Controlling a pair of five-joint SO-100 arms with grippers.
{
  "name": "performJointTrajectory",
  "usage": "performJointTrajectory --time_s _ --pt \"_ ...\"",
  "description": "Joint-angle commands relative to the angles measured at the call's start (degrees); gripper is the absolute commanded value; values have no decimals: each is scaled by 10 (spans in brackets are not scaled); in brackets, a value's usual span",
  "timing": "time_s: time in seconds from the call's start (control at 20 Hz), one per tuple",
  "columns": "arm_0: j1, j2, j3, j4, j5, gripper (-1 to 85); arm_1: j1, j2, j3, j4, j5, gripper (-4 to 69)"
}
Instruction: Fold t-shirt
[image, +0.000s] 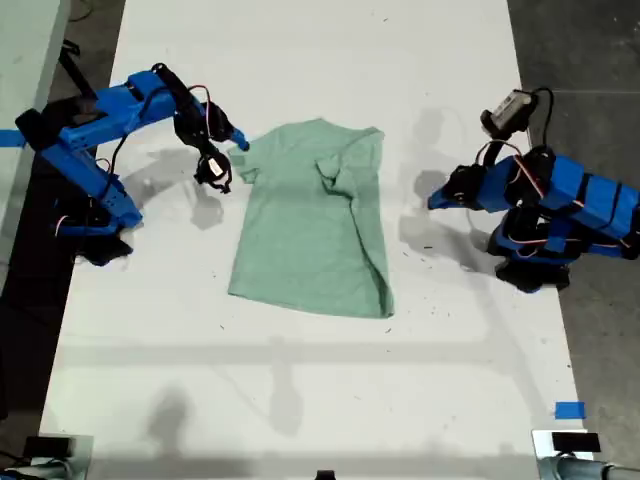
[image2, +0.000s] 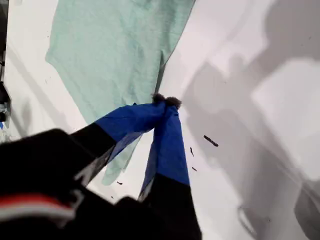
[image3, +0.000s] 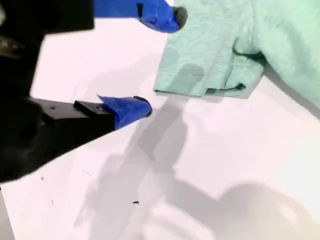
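Observation:
The pale mint-green t-shirt (image: 310, 235) lies flat at the middle of the white table (image: 320, 400), its side toward the exterior view's right folded inward. My second gripper (image: 238, 146) is on the arm at the exterior view's left. It is open (image3: 160, 62) beside the shirt's sleeve (image3: 210, 65), one fingertip (image3: 170, 15) at the cloth's edge, and it holds nothing. My first gripper (image: 433, 200), on the arm at the exterior view's right, is shut (image2: 166, 101) and empty. It hangs over bare table, apart from the t-shirt (image2: 115, 50).
Small dark specks (image2: 210, 141) lie on the table near my first gripper. A blue tape mark (image: 569, 410) sits near the table's front corner at the exterior view's right. Dark floor (image: 590, 60) borders the table on both sides.

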Motion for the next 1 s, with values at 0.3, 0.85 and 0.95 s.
performJointTrajectory --time_s 0.3,0.85,0.95 --pt "-22 -144 -100 -33 -36 274 -5 25 -4 11 3 -6" --pt "-44 -316 -309 114 -47 0 -18 92 13 34 16 -6" --pt "-50 -287 -298 124 -46 0 -18 109 18 44 19 -6"
